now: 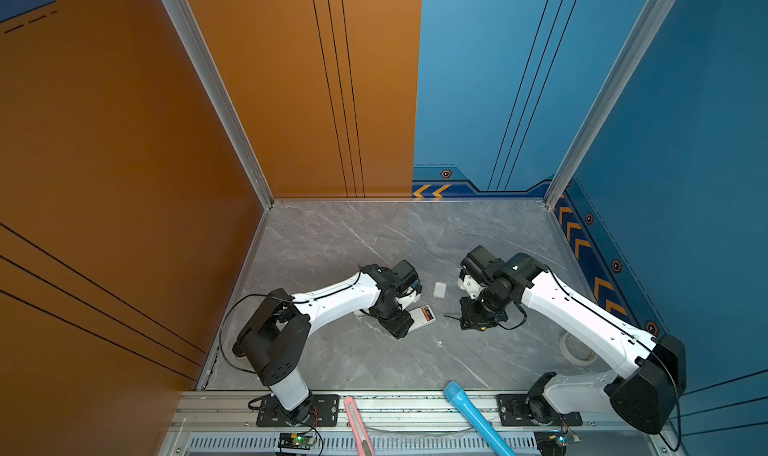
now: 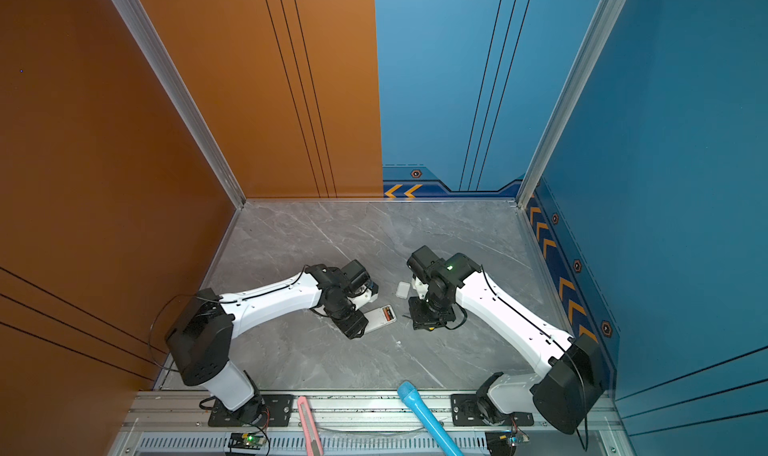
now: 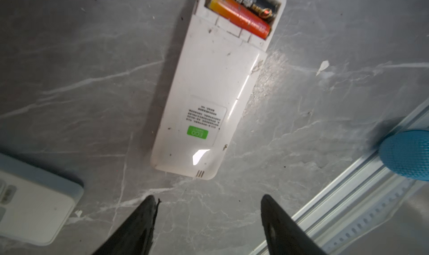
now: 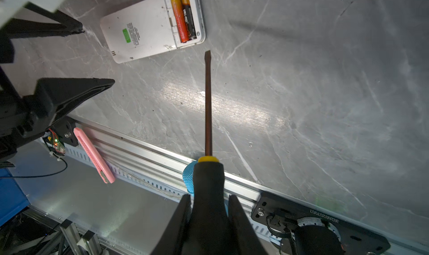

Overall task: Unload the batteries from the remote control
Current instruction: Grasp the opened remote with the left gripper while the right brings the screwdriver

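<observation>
Two batteries sat side by side in the open compartment at one end of the remote (image 3: pixel 209 98): a red-orange battery (image 3: pixel 241 19), yellow toward one end, and a black battery (image 3: pixel 255 4) with gold lettering. Both were seated in their slots. The remote was white and lay face down on the grey marbled table (image 1: pixel 332 246), near the middle, with a green sticker on its back. A small white cover (image 1: pixel 439 289) lay on the table a little way off, further from the arms' bases and apart from the remote.

The left gripper (image 3: pixel 207 197) hung just off the remote's end opposite the batteries, its black fingers spread wide with nothing between them and not touching the case. The right gripper (image 4: pixel 210 195) was pinched on the black-and-yellow handle of a screwdriver (image 4: pixel 208 102). The flat tip pointed toward the battery end of the remote and stood near it, not touching.

In the left wrist view a second remote (image 3: pixel 34 209), white with a blue-grey edge, lay off to one side. Along the metal rail at the front of the table lay a pink box cutter (image 1: pixel 357 425) and a blue microphone (image 1: pixel 473 416) with a mesh head.
</observation>
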Robot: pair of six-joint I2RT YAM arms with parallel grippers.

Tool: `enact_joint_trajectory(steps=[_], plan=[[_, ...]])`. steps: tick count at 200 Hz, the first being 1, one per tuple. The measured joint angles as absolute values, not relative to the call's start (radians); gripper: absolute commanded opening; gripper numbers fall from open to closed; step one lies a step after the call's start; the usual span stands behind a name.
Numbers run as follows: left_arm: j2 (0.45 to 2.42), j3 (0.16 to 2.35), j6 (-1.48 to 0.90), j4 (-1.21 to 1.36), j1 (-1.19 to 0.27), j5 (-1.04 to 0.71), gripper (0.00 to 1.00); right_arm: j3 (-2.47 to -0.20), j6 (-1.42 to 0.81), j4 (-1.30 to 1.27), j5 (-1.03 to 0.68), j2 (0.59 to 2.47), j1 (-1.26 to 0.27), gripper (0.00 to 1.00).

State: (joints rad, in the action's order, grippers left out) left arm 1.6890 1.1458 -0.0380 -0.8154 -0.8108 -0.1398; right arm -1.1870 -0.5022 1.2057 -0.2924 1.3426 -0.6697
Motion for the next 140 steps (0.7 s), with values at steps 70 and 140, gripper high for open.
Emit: enact_joint_trajectory(steps=[70,140], plan=[[1.754,1.125,0.009,-0.709,-0.804,-0.085,0.73,-1.184,-0.564,1.143,-0.29,1.388,-0.745,0.0],[1.779,1.12,0.019,-0.694,-0.792,-0.097,0.7,-1.18,-0.602,1.121,-0.29,1.404,-0.747,0.0]])
